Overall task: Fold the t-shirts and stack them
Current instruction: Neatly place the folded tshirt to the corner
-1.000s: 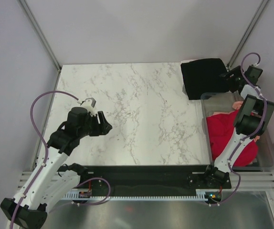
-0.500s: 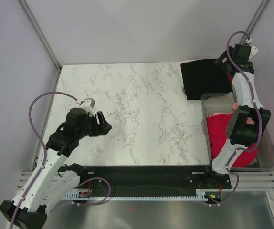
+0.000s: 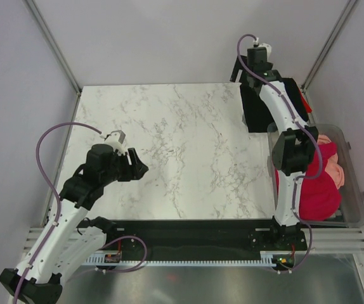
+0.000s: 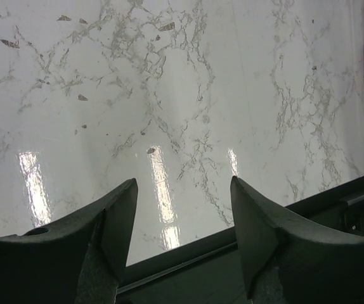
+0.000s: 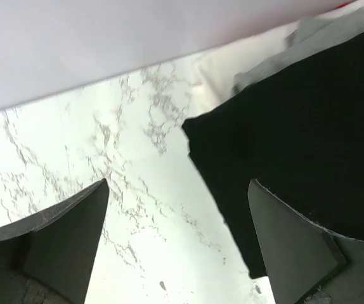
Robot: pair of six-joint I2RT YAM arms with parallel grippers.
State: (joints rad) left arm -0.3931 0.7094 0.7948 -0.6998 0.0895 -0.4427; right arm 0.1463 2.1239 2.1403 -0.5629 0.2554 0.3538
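Since the folded black t-shirt (image 3: 259,117) lies at the far right corner of the desk (image 3: 182,139), its left corner just under the right end effector (image 5: 175,193), whose jaws are spread and empty, that arm is nearer than the left end effector (image 4: 182,190), which is also spread and empty.

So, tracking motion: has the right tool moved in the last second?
Yes: the right tool swung left, from the black shirt's right edge to its far-left corner.

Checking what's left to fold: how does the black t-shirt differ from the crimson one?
The black t-shirt lies as a flat, neat rectangle on the table, far right corner; the crimson t-shirt sits bunched inside the clear tub. Both are cloth shirts on the right side.
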